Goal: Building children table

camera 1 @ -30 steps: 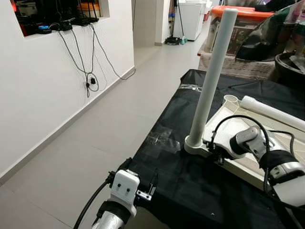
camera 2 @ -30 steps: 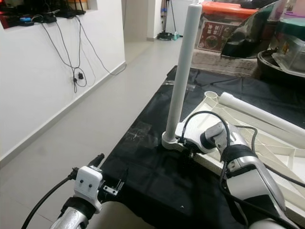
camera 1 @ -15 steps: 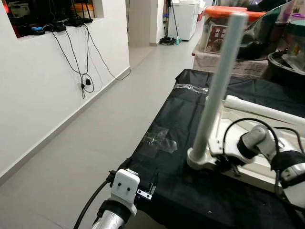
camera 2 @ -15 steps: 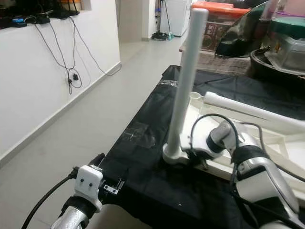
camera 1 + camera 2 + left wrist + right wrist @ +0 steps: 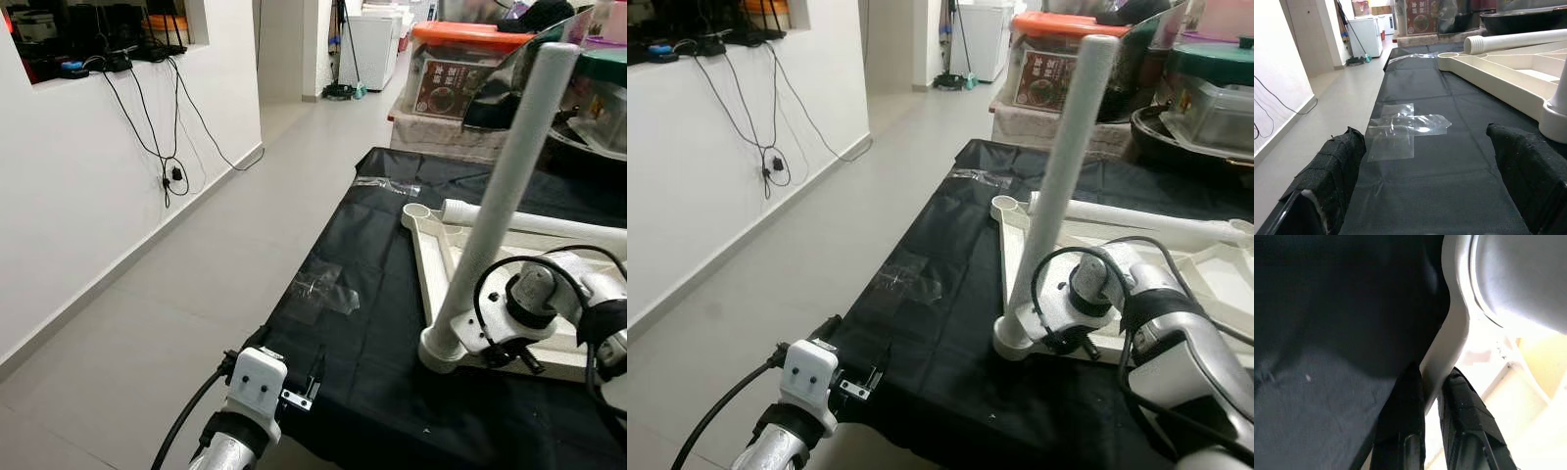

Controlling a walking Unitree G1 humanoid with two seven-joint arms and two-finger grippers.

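The right gripper [image 5: 1432, 382] clamps the near edge of the cream table top [image 5: 1205, 269], which lies upside down on the black cloth [image 5: 377, 294]; in the right wrist view its two black fingers [image 5: 1405, 411] pinch the thin rim between them, just beside the round socket at the corner. From that socket, immediately to the left of the gripper, a white leg [image 5: 495, 211] rises upright with a slight lean. Beyond the gripper, a second leg [image 5: 529, 220] lies flat along the far side of the table top, next to an empty corner socket [image 5: 416, 211].

The left gripper [image 5: 1425, 161] hangs low at the near edge of the cloth, well apart from the table top, its fingers [image 5: 1332, 171] spread wide with nothing between them. Just ahead of it a patch of clear tape [image 5: 1403, 127] is stuck to the cloth.

Farther off, past the cloth, stands a clear storage box with an orange lid [image 5: 470, 34]; a dark red carton [image 5: 446, 98] inside it bears a picture and print too small to read. Beside the box sit dark bags and tubs (their contents cannot be made out). To the left gripper's outer side a white wall [image 5: 69, 196] runs along the grey tiled floor [image 5: 216, 264], with black cables [image 5: 171, 137] drooping from a recessed shelf to a socket. At the far end of the passage stands a white appliance [image 5: 377, 39] with a mop leaning beside it.
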